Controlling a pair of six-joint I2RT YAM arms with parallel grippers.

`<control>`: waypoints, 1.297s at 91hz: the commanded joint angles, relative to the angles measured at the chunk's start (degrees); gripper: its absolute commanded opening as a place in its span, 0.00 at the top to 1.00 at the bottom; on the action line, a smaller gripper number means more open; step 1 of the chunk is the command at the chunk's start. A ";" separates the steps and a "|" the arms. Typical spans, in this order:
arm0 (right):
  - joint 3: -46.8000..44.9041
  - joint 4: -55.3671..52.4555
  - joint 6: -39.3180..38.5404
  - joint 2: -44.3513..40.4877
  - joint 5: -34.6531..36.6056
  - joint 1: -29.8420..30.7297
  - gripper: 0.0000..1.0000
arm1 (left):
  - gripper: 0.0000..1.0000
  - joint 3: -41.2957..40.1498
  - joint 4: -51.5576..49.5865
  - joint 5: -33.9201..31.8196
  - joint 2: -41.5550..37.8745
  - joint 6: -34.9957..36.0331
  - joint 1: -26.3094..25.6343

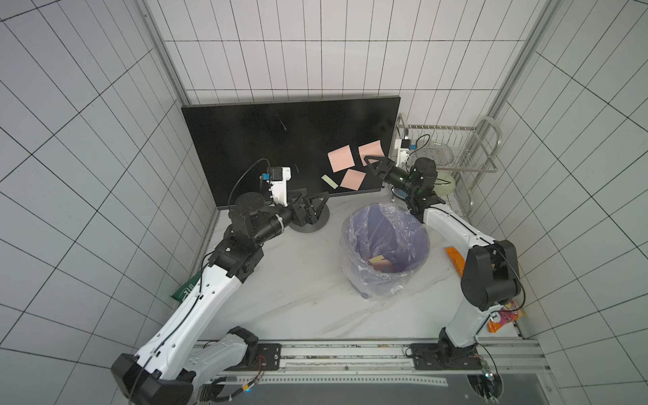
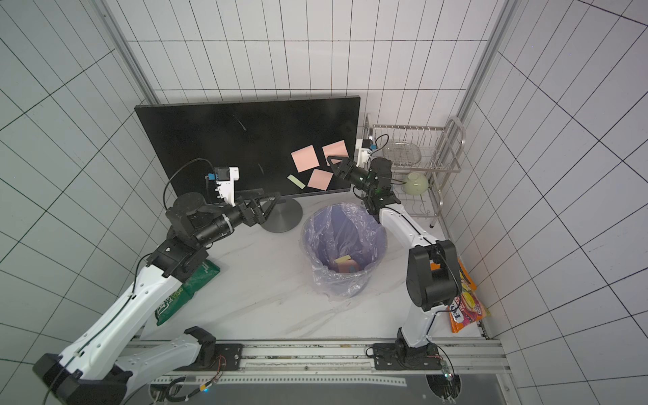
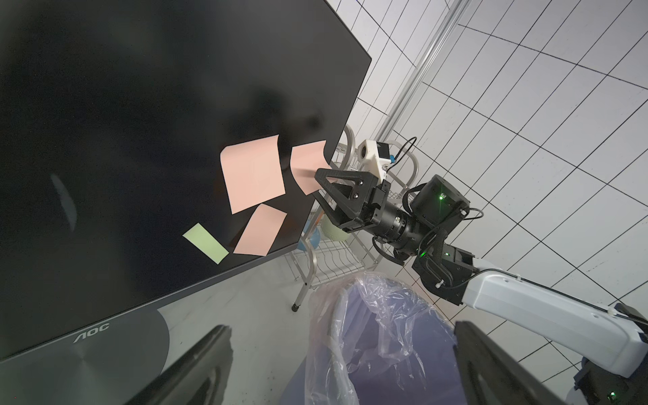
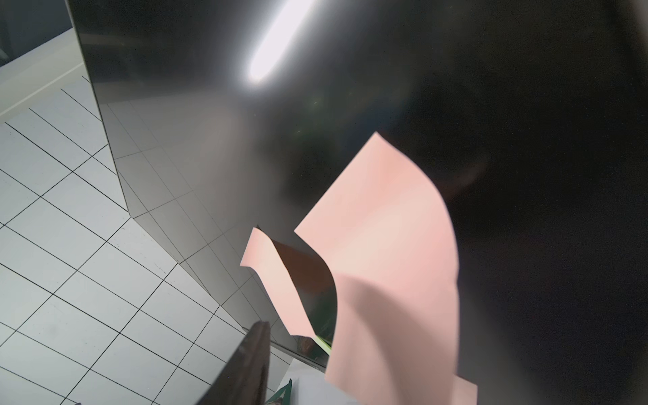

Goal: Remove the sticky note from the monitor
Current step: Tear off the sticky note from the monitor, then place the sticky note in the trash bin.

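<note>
Right gripper [image 3: 315, 184] is straddling sticky note [image 3: 306, 163] at monitor [image 3: 140, 122]'s right edge, jaws half-open, hold uncertain. Next is needing firm pinch, then peel.

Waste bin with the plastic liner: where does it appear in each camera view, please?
In a top view: waste bin in the middle, before the monitor.
In a top view: waste bin in the same place.
Left wrist view: waste bin between the fingers of the left gripper.
Right wrist view: not in it.
Shared landmark: the black monitor, in all four.
</note>
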 commanded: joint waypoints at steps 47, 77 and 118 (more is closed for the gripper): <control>-3.02 -2.08 -2.85 -5.37 -0.97 0.40 1.00 | 0.01 1.91 1.56 0.52 0.87 0.15 0.36; -6.15 -24.24 -19.58 -18.05 0.79 0.47 1.00 | 0.01 2.11 2.35 0.61 1.36 0.24 0.45; -8.26 -66.36 -39.14 -37.52 4.38 6.12 1.00 | 0.01 2.05 6.31 1.67 2.76 -1.84 0.50</control>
